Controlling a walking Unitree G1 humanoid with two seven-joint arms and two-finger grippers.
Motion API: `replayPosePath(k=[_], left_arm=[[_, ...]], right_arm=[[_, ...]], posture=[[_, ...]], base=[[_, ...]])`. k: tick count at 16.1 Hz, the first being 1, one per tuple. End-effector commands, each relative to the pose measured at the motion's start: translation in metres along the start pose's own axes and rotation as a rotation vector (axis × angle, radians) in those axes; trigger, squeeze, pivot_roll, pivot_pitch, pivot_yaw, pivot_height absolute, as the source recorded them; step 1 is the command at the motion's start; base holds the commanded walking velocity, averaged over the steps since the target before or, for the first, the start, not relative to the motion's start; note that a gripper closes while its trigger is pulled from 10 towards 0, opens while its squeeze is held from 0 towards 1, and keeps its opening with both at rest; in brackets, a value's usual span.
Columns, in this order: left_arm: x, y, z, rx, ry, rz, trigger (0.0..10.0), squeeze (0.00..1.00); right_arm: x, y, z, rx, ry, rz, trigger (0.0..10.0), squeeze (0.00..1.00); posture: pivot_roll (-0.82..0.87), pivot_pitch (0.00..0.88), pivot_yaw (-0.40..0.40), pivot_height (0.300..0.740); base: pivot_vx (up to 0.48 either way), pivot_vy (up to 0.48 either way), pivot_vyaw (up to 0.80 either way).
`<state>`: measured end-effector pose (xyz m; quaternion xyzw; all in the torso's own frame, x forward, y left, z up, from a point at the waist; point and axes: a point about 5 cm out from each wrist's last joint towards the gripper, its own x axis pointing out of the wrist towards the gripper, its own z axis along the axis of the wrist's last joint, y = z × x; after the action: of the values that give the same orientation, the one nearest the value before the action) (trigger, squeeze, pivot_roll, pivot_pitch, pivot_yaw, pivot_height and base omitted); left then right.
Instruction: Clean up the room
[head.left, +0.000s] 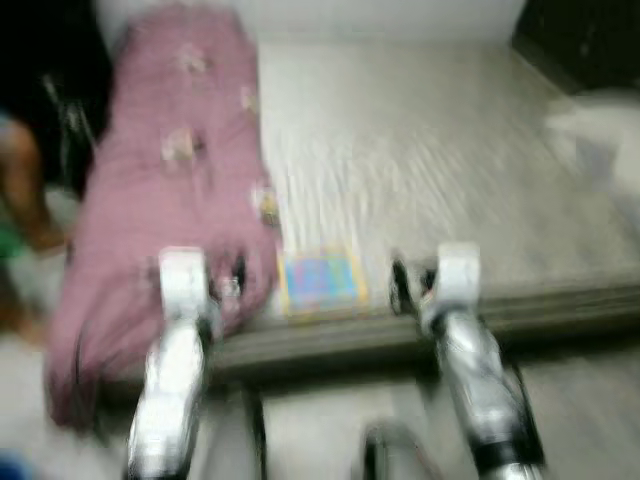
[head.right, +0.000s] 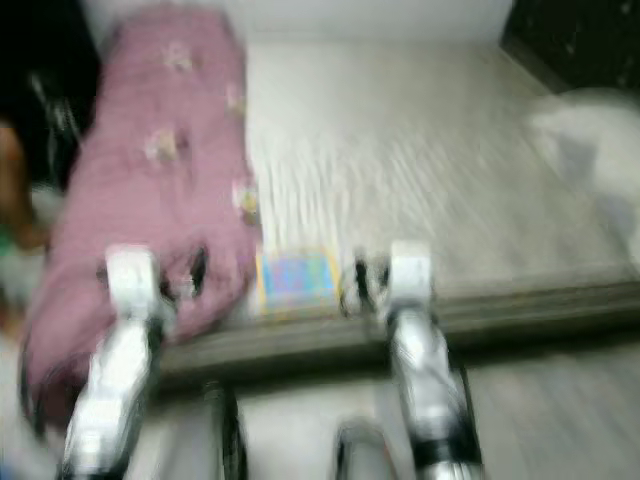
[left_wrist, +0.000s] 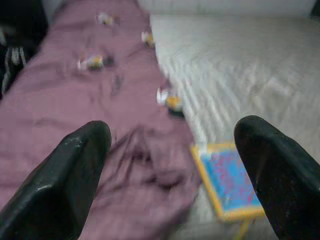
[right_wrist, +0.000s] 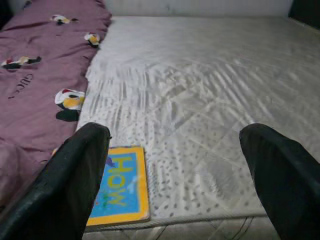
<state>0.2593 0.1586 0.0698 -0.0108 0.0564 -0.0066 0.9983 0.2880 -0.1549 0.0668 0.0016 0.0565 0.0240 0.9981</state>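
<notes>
A blue book with a yellow border (head.left: 320, 282) lies near the front edge of the bare white mattress (head.left: 440, 150). A crumpled mauve blanket (head.left: 170, 180) with small penguin prints covers the bed's left side. My left gripper (left_wrist: 172, 165) is open over the blanket's front folds, with the book (left_wrist: 230, 185) to its right. My right gripper (right_wrist: 175, 170) is open above the mattress front edge, the book (right_wrist: 117, 185) beside its left finger (right_wrist: 75, 175). Both arms (head.left: 180, 340) reach forward; the eye views are blurred.
The grey bed frame edge (head.left: 540, 310) runs across in front of me. A person's leg (head.left: 25, 190) shows at the far left by a dark area. A white bundle (head.left: 600, 130) lies at the bed's right side below a dark cabinet (head.left: 580, 35).
</notes>
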Motion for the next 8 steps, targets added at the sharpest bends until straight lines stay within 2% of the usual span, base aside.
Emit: replayPosePath(k=[1,4,8], left_arm=[[0.0050,0.0015,0.0082,0.009,-0.027,0.002,10.0,0.00],[0.0052,0.0005,0.0084,0.006,-0.031,-0.005,10.0,0.00],[0.0057,0.0002,0.0089,0.004,-0.032,-0.013,10.0,0.00]], right_arm=[[0.0004,0.0024,-0.0019,-0.007,0.018,0.010,10.0,0.00],[0.0004,0.0020,-0.0020,-0.009,0.020,0.014,10.0,0.00],[0.0016,0.0031,-0.0015,-0.012,0.024,0.022,10.0,0.00]], posture=[[-0.02,0.080,-0.021,0.666],[-0.02,0.078,-0.023,0.666],[-0.03,0.086,-0.024,0.666]], base=[[0.000,0.000,0.00],[0.000,0.000,0.00],[0.305,0.000,0.00]])
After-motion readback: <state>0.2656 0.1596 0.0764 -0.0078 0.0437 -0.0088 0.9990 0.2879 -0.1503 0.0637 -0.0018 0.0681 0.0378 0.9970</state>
